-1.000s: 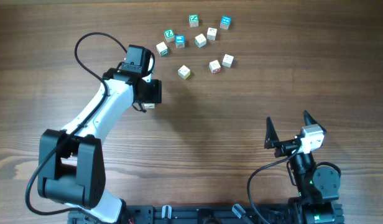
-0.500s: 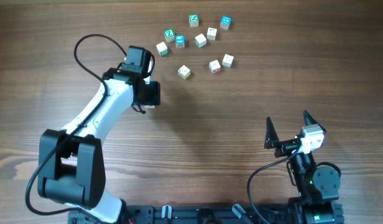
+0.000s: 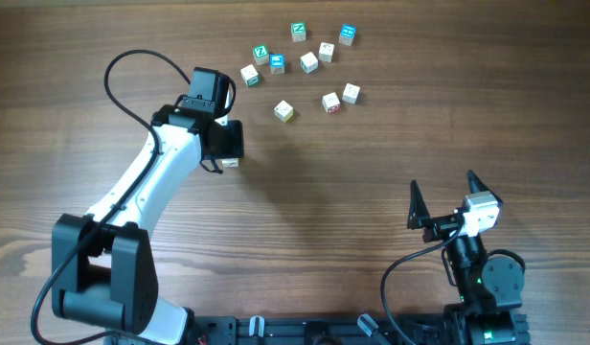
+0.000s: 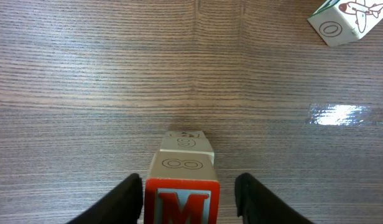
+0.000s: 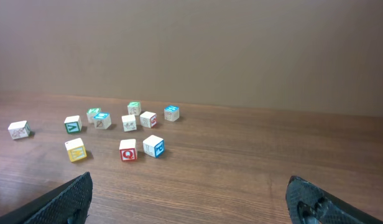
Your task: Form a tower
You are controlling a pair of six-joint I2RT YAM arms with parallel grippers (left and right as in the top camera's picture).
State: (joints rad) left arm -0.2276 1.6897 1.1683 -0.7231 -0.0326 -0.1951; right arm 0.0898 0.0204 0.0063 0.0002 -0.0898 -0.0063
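In the left wrist view, a pale cube with a red M face [image 4: 181,202] sits on top of another pale cube [image 4: 188,142], a short tower on the wood table. My left gripper [image 4: 188,186] straddles the M cube. Its left finger [image 4: 130,198] is against the cube's side, while a gap separates the right finger [image 4: 253,198] from it. From overhead the left gripper [image 3: 223,144] covers the stack, and only a white corner [image 3: 228,162] shows. My right gripper [image 3: 442,196] stands open and empty at the near right.
Several loose cubes [image 3: 305,57] with green, blue and red faces lie scattered at the far middle of the table. The closest, a yellow-edged one [image 3: 283,111], also shows as a cube with a plane picture [image 4: 341,22] in the left wrist view.
The left arm has shifted slightly toward the far left, and its jaws have narrowed round the top cube. The right arm and the loose cubes have not moved.
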